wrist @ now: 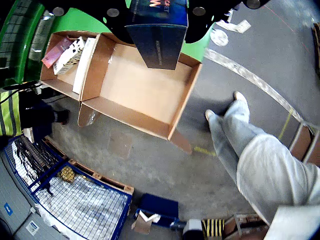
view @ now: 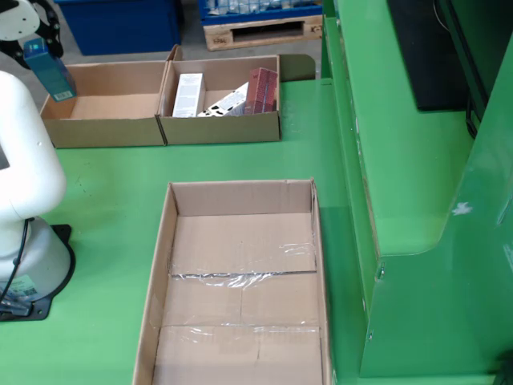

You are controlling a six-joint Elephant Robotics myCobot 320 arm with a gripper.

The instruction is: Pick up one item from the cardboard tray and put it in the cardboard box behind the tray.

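A dark blue box (wrist: 157, 35) hangs under my gripper (wrist: 156, 9), which is shut on it; the fingers themselves are hidden behind the box and the black mount. In the fixed view the same blue box (view: 50, 70) is held in the air over the left cardboard box (view: 104, 106) at the back, whose bare floor (wrist: 145, 85) shows beneath the wrist. The neighbouring cardboard box (view: 220, 128) holds a white carton (view: 187, 94), a patterned carton (view: 228, 103) and a red pack (view: 261, 90). The long cardboard tray (view: 240, 281) in front holds nothing.
My white arm base (view: 24, 241) stands left of the tray. A raised green wall (view: 385, 160) borders the table's right side. Beyond the table are a person in grey trousers (wrist: 260, 160), a blue wire cage (wrist: 75, 200) and a wooden pallet (view: 260, 30).
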